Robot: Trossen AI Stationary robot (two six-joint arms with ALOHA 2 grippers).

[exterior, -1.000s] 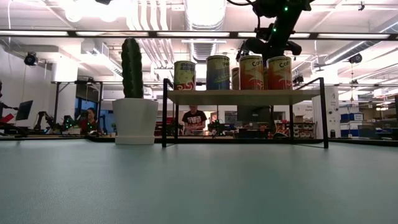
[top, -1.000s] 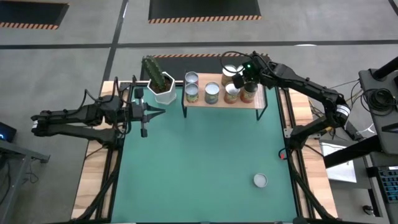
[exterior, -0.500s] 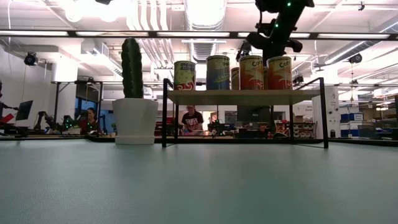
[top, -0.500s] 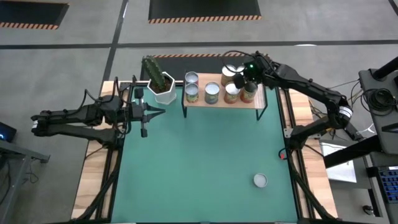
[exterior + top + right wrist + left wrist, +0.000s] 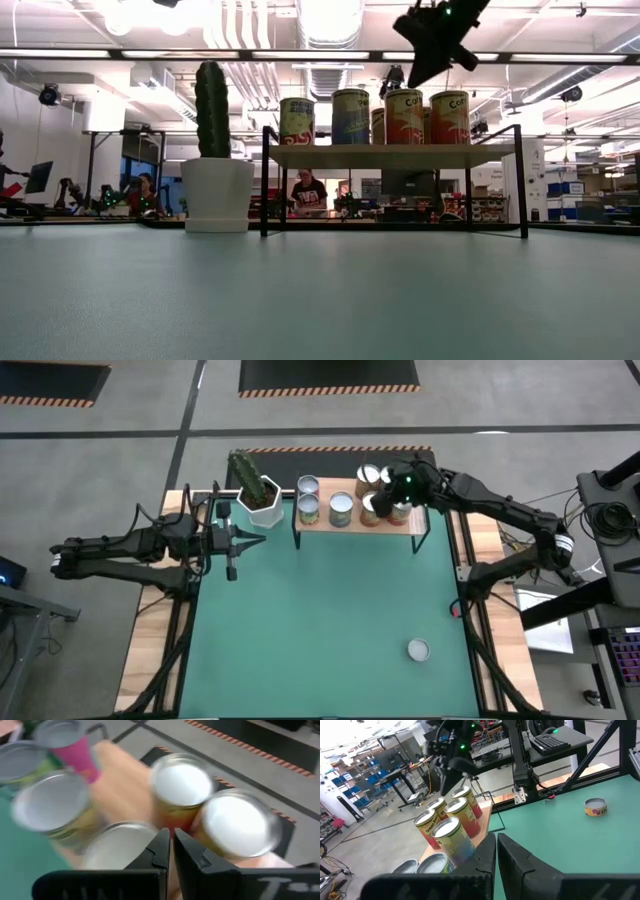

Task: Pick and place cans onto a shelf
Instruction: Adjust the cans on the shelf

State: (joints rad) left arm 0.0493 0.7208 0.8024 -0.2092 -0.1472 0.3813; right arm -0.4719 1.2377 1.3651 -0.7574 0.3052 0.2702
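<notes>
High view: right gripper [image 5: 388,495] pressed together, empty, above shelf [image 5: 352,524] cans [image 5: 341,510]. Swing toward 5 o'clock, spread wide over last can [image 5: 418,650].

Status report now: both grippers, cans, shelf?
Right gripper shut, empty, above shelf. Left gripper shut, waiting beside cactus pot. Seven cans on shelf; one can on table. Nothing blocking.
</notes>
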